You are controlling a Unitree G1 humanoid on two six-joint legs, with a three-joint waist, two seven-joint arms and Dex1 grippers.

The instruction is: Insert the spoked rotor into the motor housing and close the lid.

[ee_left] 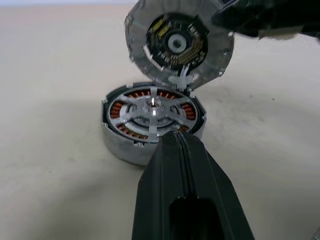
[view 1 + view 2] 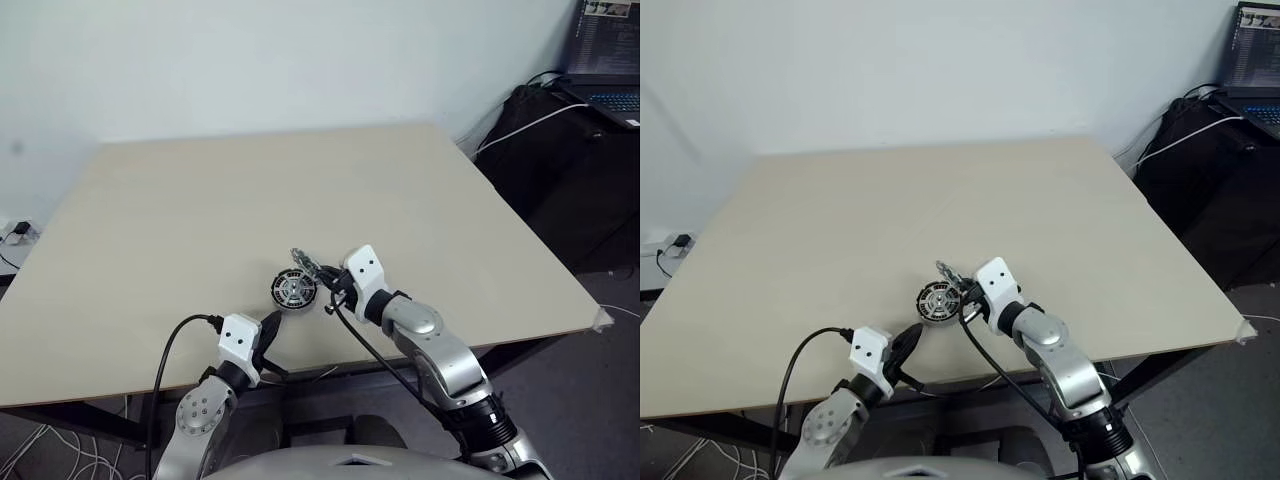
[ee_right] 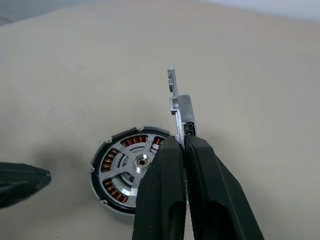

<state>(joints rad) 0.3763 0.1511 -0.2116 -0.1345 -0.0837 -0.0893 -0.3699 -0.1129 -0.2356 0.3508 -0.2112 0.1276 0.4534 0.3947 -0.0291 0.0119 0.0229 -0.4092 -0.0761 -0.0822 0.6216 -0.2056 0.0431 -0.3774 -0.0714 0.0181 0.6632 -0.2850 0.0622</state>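
Note:
The motor housing (image 1: pixel 123 146) sits on the table near the front edge, copper windings showing. The spoked rotor (image 1: pixel 153 108) lies seated inside it, silver spokes up. My right gripper (image 3: pixel 180 143) is shut on the lid (image 1: pixel 179 44), pinching its rim. The lid stands tilted on edge just above and behind the housing, seen edge-on as the lid (image 3: pixel 179 106) in the right wrist view. My left gripper (image 2: pixel 272 322) is shut and holds nothing; its fingers (image 1: pixel 176 150) point at the housing's near side, close to it. I cannot tell whether they touch it.
The pale wooden table (image 2: pixel 250 190) stretches wide behind the housing. A laptop (image 2: pixel 608 60) sits on dark furniture at the far right, with cables nearby. The table's front edge runs just below both grippers.

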